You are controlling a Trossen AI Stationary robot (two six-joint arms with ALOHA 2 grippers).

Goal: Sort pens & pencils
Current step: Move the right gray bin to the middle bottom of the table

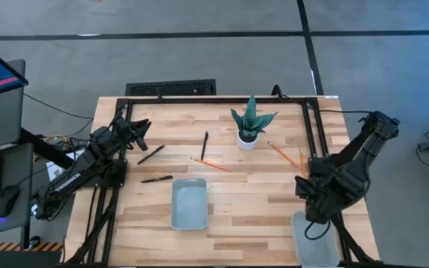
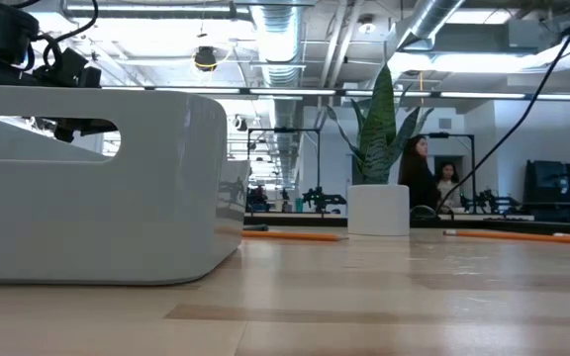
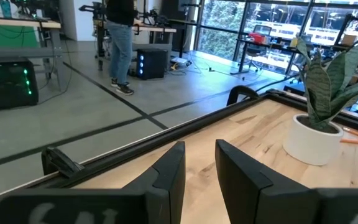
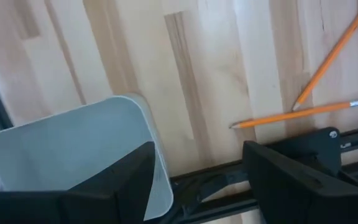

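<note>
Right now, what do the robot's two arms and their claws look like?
Both arms are matte black, built of boxy jointed segments, with black cables trailing from them. The left claw has two flat, dark, wedge-shaped fingers. The right claw has the same two broad black fingers. No markings are readable.

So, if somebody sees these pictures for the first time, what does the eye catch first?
Probably the potted plant, standing upright near the far middle of the table. Next come the black pens scattered on the left part and the orange pencils lying beside and right of the plant. A pale tray sits near the front middle.
</note>
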